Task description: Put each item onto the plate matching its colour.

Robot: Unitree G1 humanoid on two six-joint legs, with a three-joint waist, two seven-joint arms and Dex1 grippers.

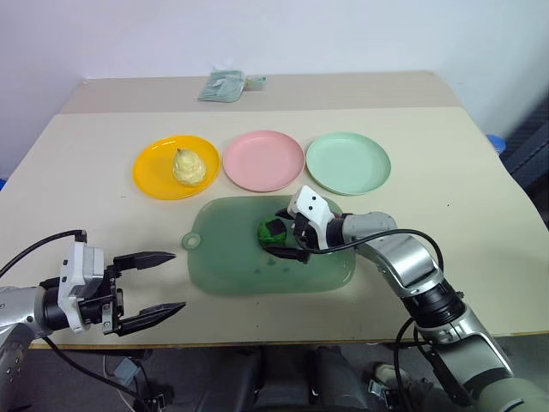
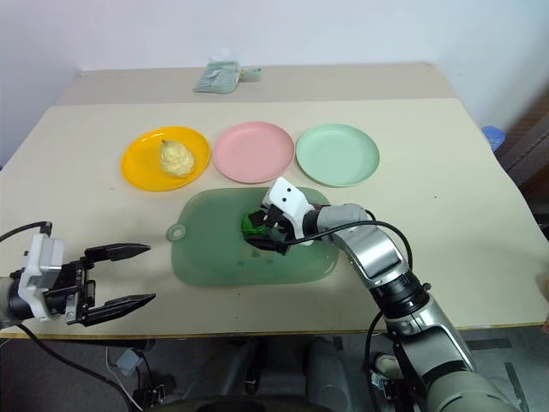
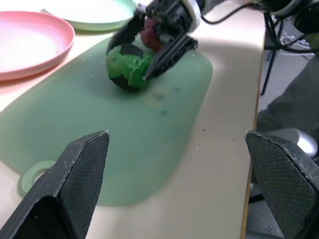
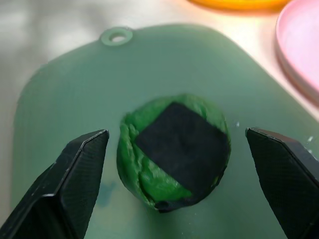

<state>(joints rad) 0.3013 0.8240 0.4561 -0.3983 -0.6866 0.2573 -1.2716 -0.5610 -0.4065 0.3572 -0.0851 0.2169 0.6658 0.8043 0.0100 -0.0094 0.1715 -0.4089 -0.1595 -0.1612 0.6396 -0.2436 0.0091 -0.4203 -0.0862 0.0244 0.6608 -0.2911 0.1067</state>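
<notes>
Currently centred on the green ball (image 4: 173,149), resting on the translucent green board (image 1: 232,266) at mid-surface, dark square patch facing the right wrist. Judged light and soft, its wrinkled skin likely to give under pressure; round, so liable to roll; best taken across its widest part, 1 finger each side. Right gripper (image 4: 174,164) reaching in over the board, angled down and towards the robot's left, fingers spread either side of the ball with a visible gap on both sides, not yet gripping. Maroon-red ball (image 3: 151,36) seen just behind the green one, tucked under the right hand. Left gripper (image 1: 147,287) held low near the surface's front edge, just short of the board, fingers wide and empty. Pale yellow pear-shaped lump (image 1: 189,166) already on the yellow plate (image 1: 150,176); pink plate (image 1: 263,160) and mint green plate (image 1: 348,162) bare.
</notes>
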